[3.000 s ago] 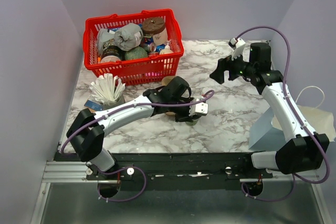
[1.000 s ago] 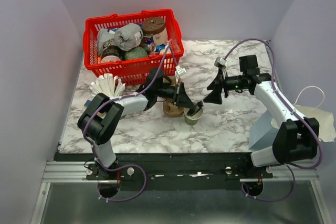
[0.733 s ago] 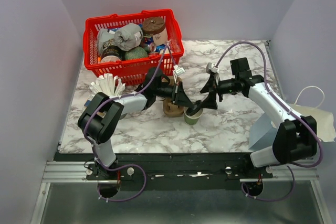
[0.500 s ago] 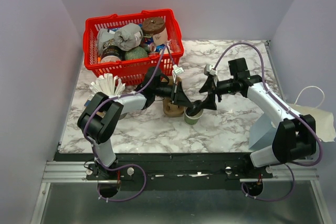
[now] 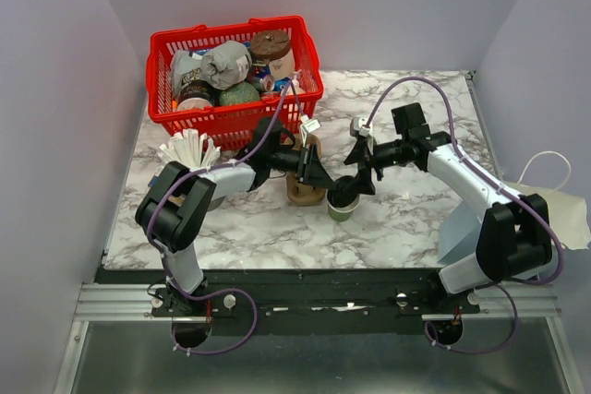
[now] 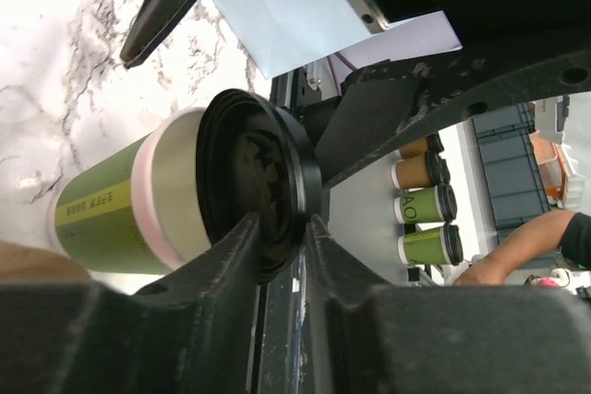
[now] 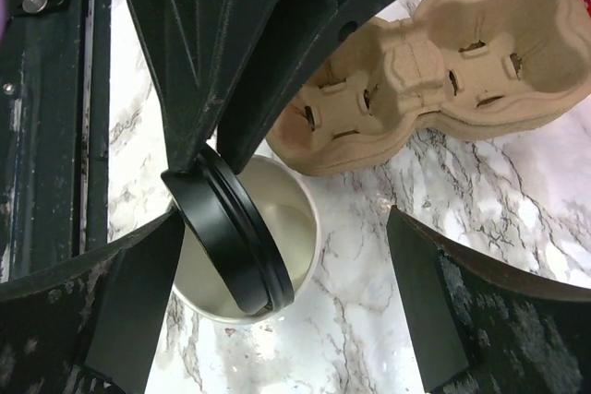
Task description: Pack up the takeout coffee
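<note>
The green paper cup [image 5: 342, 208] stands upright on the marble table beside the cardboard carrier. My left gripper [image 5: 323, 187] is shut on the rim of the round black lid [image 6: 247, 189] and holds it tilted, on edge, in the cup's mouth. The left wrist view shows the cup's green side [image 6: 109, 217] behind the lid. My right gripper [image 5: 358, 179] is open and empty just above the cup. In the right wrist view the cup's cream inside [image 7: 277, 219] and the tilted lid [image 7: 226, 242] lie between and below its spread fingers [image 7: 129, 311].
The brown cardboard cup carrier [image 5: 299, 189] lies left of the cup in the top view, above and to the right of it in the right wrist view [image 7: 443, 71]. A red basket [image 5: 228, 120] of goods stands at the back left. The grey cup of white stirrers [image 5: 189, 161] is at the left, a white paper bag [image 5: 545, 211] at the right edge.
My right gripper has moved left and down from the table's right side to just over the cup. My left gripper has kept the lid at the cup's mouth.
</note>
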`<action>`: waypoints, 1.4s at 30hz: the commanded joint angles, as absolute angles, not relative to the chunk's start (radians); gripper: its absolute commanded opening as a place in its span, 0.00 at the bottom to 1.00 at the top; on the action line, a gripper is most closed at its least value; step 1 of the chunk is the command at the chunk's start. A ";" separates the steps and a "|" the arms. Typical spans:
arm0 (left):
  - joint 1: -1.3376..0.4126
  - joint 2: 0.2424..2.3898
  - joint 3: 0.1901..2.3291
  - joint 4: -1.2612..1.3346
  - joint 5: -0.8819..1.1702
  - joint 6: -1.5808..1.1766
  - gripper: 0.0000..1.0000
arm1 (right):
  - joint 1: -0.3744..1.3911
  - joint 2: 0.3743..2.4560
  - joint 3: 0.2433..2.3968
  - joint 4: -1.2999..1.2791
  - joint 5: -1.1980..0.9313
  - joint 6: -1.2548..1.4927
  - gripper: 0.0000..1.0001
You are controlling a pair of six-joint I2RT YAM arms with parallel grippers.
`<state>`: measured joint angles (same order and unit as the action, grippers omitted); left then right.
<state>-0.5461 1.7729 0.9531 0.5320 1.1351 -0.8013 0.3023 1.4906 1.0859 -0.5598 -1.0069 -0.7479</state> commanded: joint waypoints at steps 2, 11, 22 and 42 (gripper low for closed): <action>-0.529 1.743 0.963 0.459 1.103 -0.720 0.41 | 0.310 1.514 1.115 -0.503 -0.997 -0.732 1.00; -0.528 1.743 1.003 0.322 1.034 -0.609 0.43 | 0.316 1.525 1.121 -0.502 -0.994 -0.716 1.00; -0.528 1.753 1.003 0.308 1.031 -0.601 0.44 | 0.318 1.517 1.104 -0.502 -0.994 -0.712 1.00; -0.540 1.764 1.023 0.305 1.022 -0.592 0.46 | 0.318 1.434 1.058 -0.522 -0.943 -0.742 1.00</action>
<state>-0.5323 1.7687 1.0027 0.3046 1.0451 -0.6113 0.3088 1.4578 1.0828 -0.5220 -0.9577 -0.7105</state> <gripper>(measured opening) 0.453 0.997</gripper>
